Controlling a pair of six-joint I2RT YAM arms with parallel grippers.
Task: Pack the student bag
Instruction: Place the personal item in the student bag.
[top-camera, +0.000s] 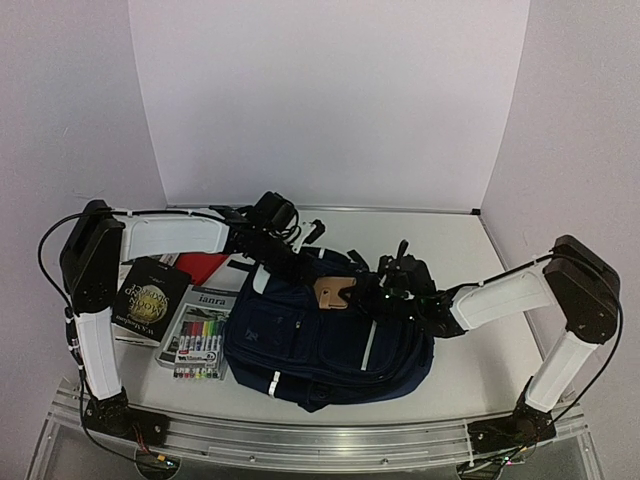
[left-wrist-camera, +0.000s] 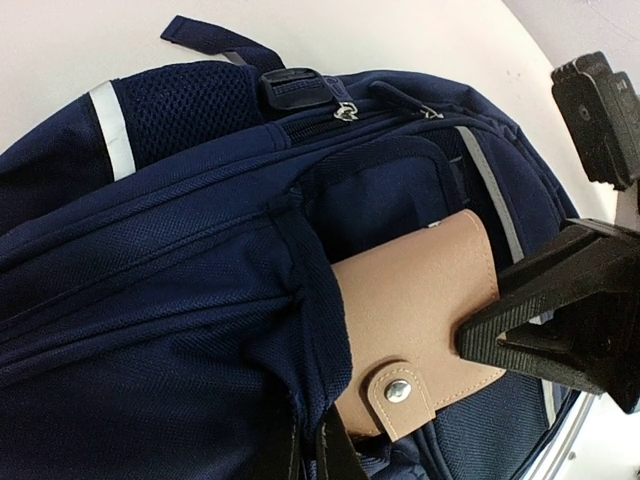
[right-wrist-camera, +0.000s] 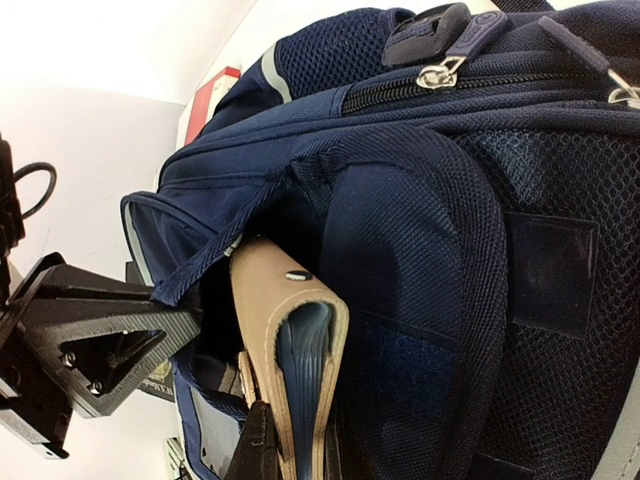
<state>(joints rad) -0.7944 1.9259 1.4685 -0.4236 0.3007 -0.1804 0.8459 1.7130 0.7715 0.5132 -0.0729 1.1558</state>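
Clamping the tan notebook (left-wrist-camera: 420, 300) between its fingers, the right gripper (right-wrist-camera: 293, 448) held it half inside the open mouth of the student bag (top-camera: 320, 345). The left gripper (left-wrist-camera: 318, 452) was pinched together on the fabric rim of that opening. The bag lay at the middle of the table (top-camera: 480, 350), with a dark book (top-camera: 150, 295) and a marker pack (top-camera: 200, 345) just to its left.

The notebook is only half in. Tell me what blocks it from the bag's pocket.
Nothing visible. The left hand holds the pocket open; the notebook, gripped by the right hand, already sits partway inside the bag. The pocket's depth is hidden.
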